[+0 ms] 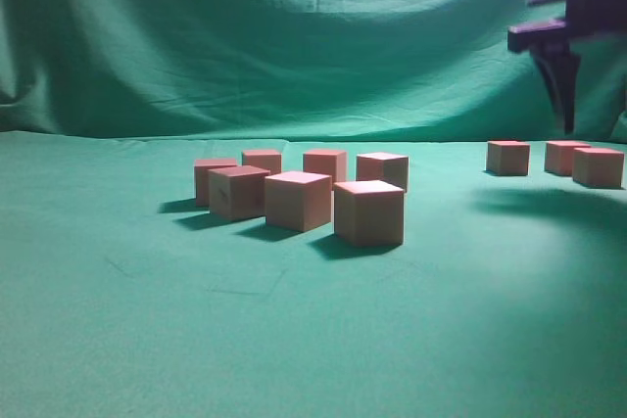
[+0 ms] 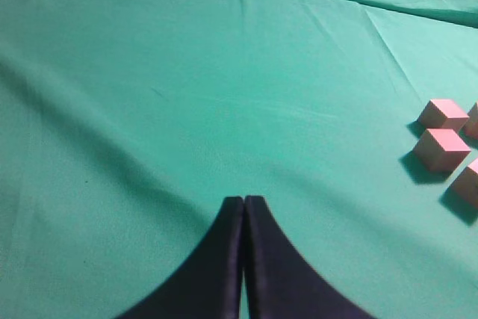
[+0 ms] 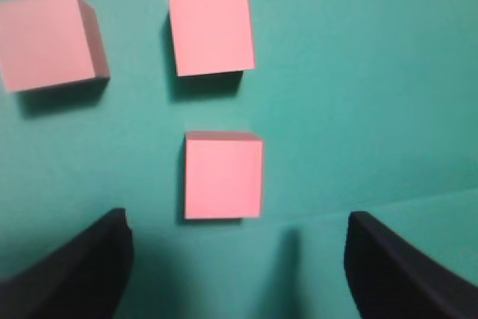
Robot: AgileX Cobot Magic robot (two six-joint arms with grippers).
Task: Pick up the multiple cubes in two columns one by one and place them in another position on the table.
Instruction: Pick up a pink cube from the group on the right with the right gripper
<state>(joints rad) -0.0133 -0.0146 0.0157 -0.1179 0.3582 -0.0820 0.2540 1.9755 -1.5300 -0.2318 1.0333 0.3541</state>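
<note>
Several pinkish-red cubes [image 1: 297,200] stand in two columns on the table [image 1: 294,340], left of the middle. Three more cubes [image 1: 565,157] sit apart at the far right. My right gripper [image 1: 565,115] hangs above those three. In the right wrist view it [image 3: 235,259] is open, its dark fingers [image 3: 75,274] wide apart and nothing between them; one cube [image 3: 224,175] lies just ahead of the gap, two others [image 3: 210,30] beyond. My left gripper [image 2: 244,201] is shut over bare cloth and holds nothing, with cubes [image 2: 441,147] off to its right.
Draped green cloth [image 1: 294,36] forms the backdrop behind the table. Wrinkled green cloth stretches between the cube cluster and the three cubes at the right, and across the whole front of the table.
</note>
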